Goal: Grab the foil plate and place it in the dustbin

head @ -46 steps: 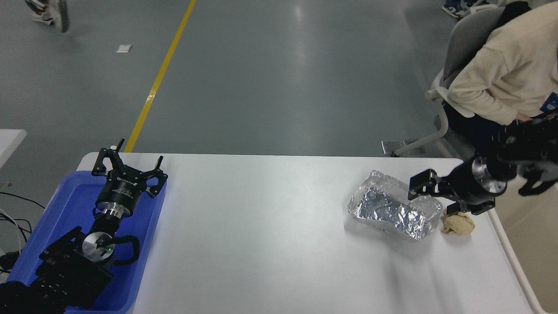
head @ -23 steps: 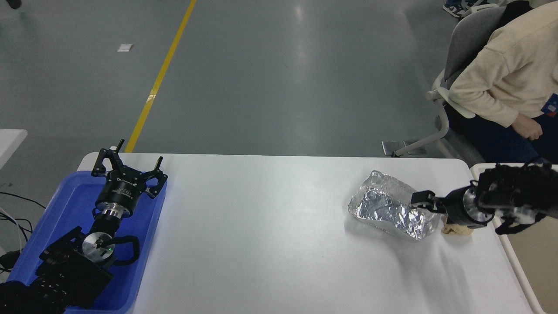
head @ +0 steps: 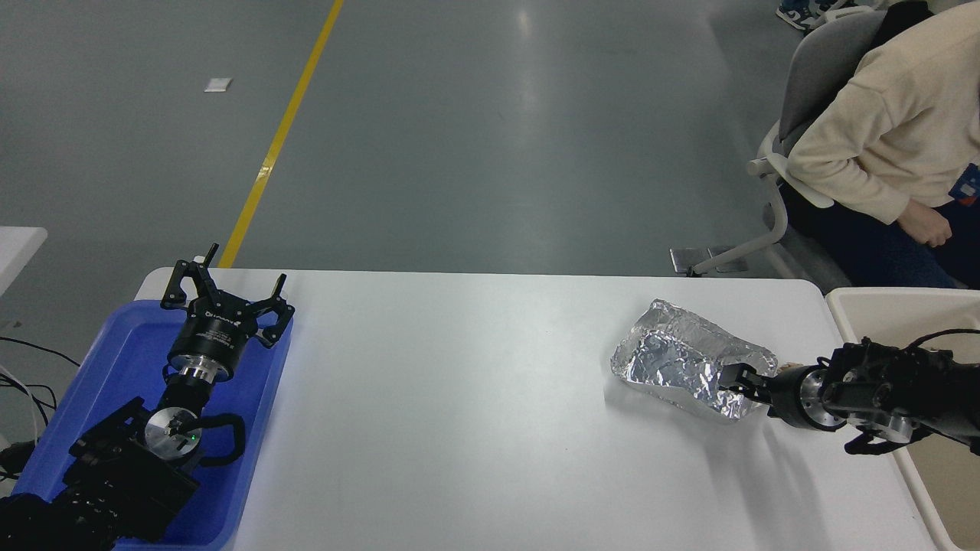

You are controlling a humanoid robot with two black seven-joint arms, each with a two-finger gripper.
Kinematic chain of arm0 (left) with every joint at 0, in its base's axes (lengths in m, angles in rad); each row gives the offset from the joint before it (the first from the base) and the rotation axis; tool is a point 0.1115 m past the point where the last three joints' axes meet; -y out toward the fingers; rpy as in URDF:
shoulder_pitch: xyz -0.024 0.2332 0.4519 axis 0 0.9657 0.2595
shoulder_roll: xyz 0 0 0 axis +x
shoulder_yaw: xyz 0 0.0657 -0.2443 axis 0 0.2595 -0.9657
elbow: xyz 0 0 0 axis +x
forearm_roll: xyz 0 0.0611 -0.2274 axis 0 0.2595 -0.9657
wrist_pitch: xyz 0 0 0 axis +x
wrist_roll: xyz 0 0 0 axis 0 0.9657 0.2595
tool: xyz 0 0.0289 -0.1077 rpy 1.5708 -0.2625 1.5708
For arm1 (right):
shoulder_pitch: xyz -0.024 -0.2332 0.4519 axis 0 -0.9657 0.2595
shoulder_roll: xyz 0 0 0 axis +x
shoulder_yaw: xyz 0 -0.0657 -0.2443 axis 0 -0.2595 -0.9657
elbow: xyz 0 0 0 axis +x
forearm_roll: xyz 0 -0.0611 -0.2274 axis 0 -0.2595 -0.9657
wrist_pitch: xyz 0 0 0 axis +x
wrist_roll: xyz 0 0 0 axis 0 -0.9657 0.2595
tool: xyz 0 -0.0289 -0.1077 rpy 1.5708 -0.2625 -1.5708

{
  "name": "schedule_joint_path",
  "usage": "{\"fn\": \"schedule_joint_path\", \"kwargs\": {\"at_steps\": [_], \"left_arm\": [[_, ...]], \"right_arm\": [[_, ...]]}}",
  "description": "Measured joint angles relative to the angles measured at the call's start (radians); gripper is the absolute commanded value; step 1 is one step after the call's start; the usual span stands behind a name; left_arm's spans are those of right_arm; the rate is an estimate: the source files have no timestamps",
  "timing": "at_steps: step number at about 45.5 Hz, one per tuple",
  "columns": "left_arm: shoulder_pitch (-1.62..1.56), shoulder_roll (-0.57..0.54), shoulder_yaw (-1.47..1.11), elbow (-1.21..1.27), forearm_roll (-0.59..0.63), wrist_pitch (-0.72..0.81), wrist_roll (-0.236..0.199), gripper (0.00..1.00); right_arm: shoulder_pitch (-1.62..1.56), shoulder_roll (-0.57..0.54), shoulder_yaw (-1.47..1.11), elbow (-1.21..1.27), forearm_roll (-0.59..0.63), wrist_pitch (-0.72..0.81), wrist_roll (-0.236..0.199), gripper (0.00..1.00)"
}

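Two arms in shot, and only one is at work. Over on the right side of the white table lies the foil plate, crumpled and shiny, its long axis slanting from the far left down toward the near right, open side up. The right gripper comes in low from the right edge, pointing left, its fingers at the plate's near-right end, touching the foil rim there; whether they are actually clamped on it I cannot tell from this angle. Just beyond the table's right edge sits the dustbin, cream rim showing behind the arm. The left gripper is parked at the lower left over the blue tray, fingers spread wide. A person sits at the far right.
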Motion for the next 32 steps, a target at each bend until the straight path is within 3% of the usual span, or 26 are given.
{"fn": "schedule_joint_path", "kwargs": {"at_steps": [20, 32], "left_arm": [[0.0, 0.0, 0.0, 0.0, 0.0, 0.0, 0.0, 1.0], [0.0, 0.0, 0.0, 0.0, 0.0, 0.0, 0.0, 1.0]], "right_arm": [[-0.018, -0.006, 0.026, -0.002, -0.013, -0.027, -0.002, 0.0], [0.001, -0.015, 0.002, 0.016, -0.2, -0.118, -0.008, 0.0]]}}
